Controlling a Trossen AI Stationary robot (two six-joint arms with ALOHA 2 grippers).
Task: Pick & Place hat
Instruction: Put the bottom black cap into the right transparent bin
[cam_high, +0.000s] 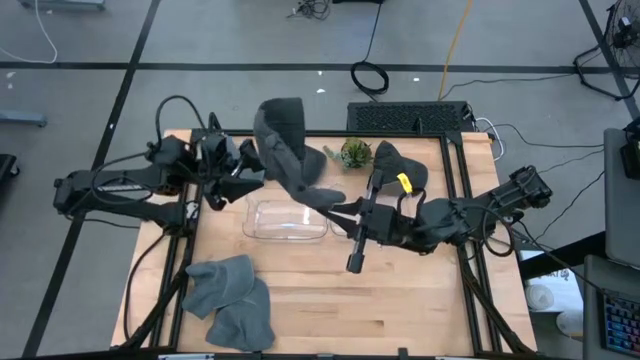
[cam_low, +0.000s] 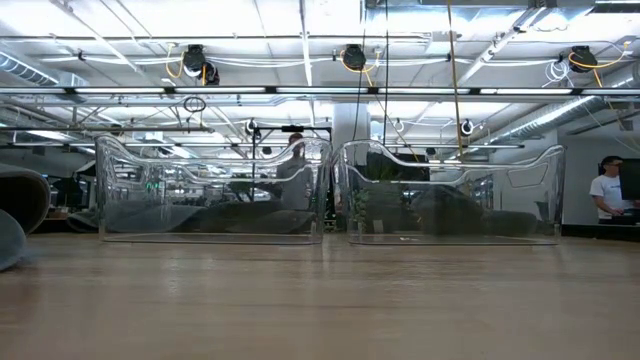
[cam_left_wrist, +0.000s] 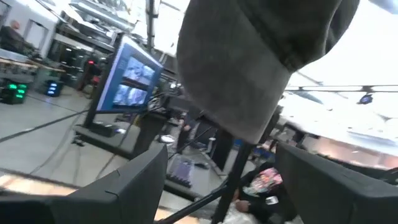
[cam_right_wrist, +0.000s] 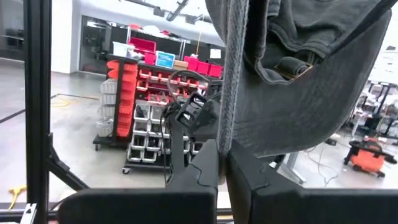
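Two arms are at work above the table (cam_high: 400, 300). One dark grey hat (cam_high: 285, 150) hangs between them, over the clear bin (cam_high: 286, 220) and the table's far edge. The right gripper (cam_high: 335, 208) is pressed together on the hat's lower edge; its wrist view shows the fingers (cam_right_wrist: 205, 168) nipping a strip of the fabric, with the rest of the hat (cam_right_wrist: 311, 81) hanging beyond. The left gripper (cam_high: 255, 170) is at the hat's left side; its fingers (cam_left_wrist: 137, 180) stand spread, and the hat (cam_left_wrist: 249, 56) hangs above and between them without visible contact.

Count on the table: two more grey hats (cam_high: 232, 300) overlapping at the near left corner, one dark hat (cam_high: 398, 165) at the far side by the right arm, another partly hidden behind the held hat, one small potted plant (cam_high: 355, 153) between them. The low view shows two clear bins (cam_low: 212, 190) side by side; the high view makes out only one plainly.

No brand, label or writing can be read. A person (cam_low: 606, 190) stands in the room at far right.
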